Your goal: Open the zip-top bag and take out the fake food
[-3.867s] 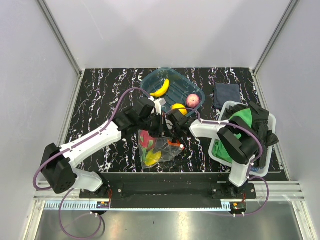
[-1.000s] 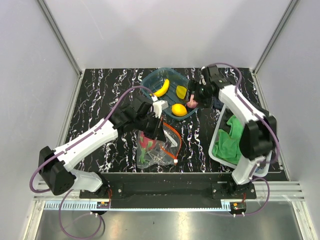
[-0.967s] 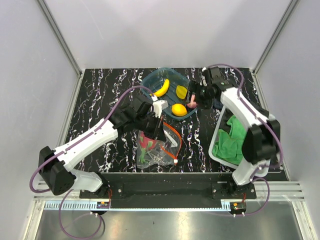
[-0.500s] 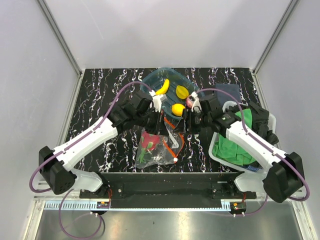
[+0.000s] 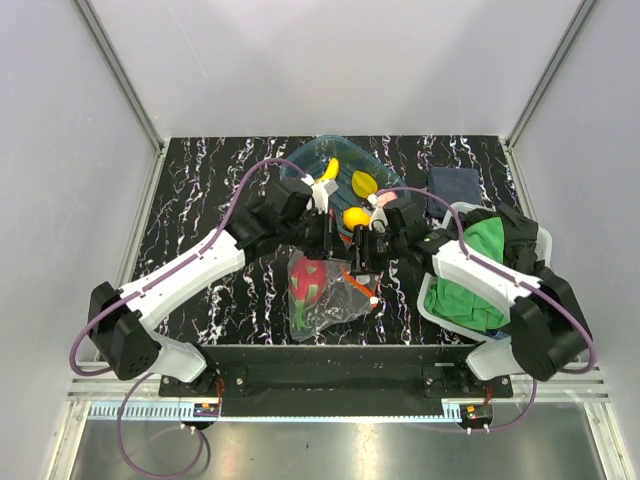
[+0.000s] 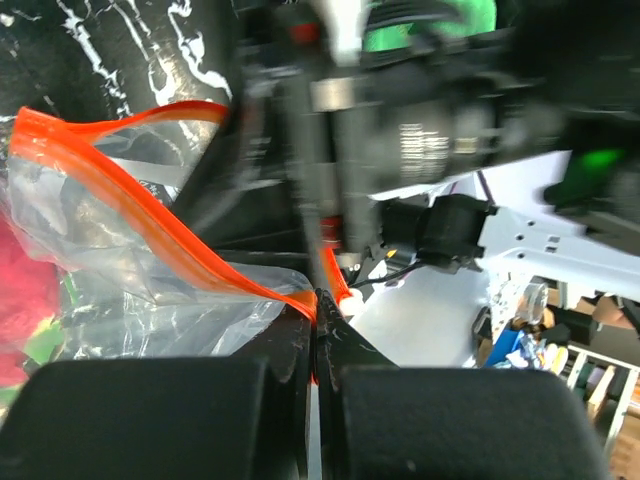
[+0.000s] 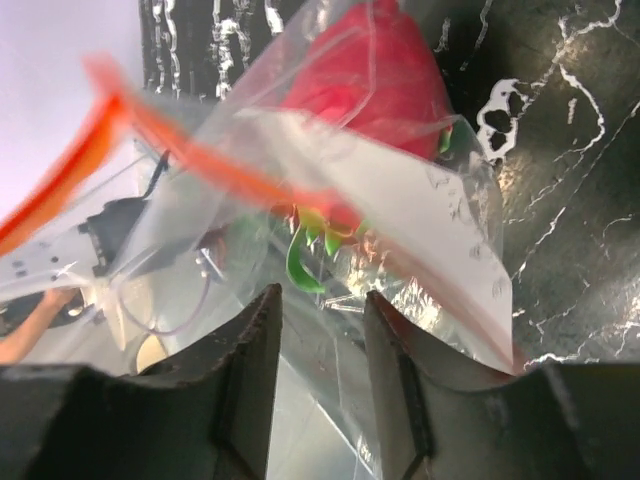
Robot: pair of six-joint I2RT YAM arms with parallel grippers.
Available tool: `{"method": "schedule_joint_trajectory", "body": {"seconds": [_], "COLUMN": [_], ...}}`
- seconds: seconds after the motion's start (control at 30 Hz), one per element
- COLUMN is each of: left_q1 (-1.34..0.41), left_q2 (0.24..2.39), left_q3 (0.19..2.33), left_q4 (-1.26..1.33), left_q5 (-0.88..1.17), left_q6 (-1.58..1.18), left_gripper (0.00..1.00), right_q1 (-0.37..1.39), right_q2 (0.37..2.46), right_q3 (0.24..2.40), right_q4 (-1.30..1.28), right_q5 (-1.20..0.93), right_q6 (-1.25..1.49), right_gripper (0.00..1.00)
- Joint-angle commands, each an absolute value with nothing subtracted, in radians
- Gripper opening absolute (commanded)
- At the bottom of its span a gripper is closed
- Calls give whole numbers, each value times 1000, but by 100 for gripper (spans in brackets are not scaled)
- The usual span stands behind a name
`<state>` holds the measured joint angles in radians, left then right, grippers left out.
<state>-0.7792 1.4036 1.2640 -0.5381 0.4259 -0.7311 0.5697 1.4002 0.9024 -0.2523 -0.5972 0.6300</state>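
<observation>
Nearest the bases, the zip-top bag (image 5: 325,300) was laid on the table (image 5: 200,200), a red fruit (image 5: 305,280) left inside. Its orange zip strip (image 6: 150,235) was pinched in the clenched left gripper (image 6: 318,305), evidently to hold the mouth up; only the left wrist view showed that pinch. The right gripper (image 7: 322,310) was spread at the mouth, film between its fingers, as shown only by its own camera. Beyond, a banana (image 5: 328,172) and yellow pieces (image 5: 353,216) were seen in the teal tray (image 5: 296,160).

The left arm (image 5: 190,272) and right arm (image 5: 478,280) are wearing white shells between bulky black joint housings. A purple cable (image 5: 119,425) is trailing along each. The left pincer (image 6: 318,310) and right pincer (image 7: 320,310) are showing matte black, blocky fingers.
</observation>
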Motion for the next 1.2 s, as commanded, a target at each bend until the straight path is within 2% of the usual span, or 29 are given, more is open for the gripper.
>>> {"method": "schedule_joint_trajectory", "body": {"seconds": [0.0, 0.27, 0.47, 0.57, 0.73, 0.83, 1.07, 1.17], "left_q1": [-776, -776, -779, -781, -781, -781, -781, -781], "left_q2": [1402, 1407, 1411, 1410, 1387, 1381, 1391, 1400], "left_q3": [1307, 1275, 1266, 1262, 1267, 1267, 1298, 1319], "left_q4": [-428, -419, -419, -420, -436, -469, -459, -448], "left_q5": [457, 469, 479, 482, 456, 431, 436, 445], "left_q6": [-776, -804, -792, -787, -761, -738, -749, -756], "left_gripper": [0, 0, 0, 0, 0, 0, 0, 0], "right_q1": [575, 580, 620, 634, 637, 637, 663, 702], "right_q2": [1483, 1627, 1672, 1680, 1635, 1586, 1614, 1640], "right_q3": [882, 861, 868, 861, 859, 856, 873, 896], "right_q4": [-131, 64, 118, 124, 5, -89, -100, -84], "right_q5": [-650, -738, -756, -764, -726, -693, -710, -704], "right_q6": [653, 719, 733, 746, 684, 644, 621, 621], "right_gripper": [50, 61, 75, 73, 56, 51, 53, 61]}}
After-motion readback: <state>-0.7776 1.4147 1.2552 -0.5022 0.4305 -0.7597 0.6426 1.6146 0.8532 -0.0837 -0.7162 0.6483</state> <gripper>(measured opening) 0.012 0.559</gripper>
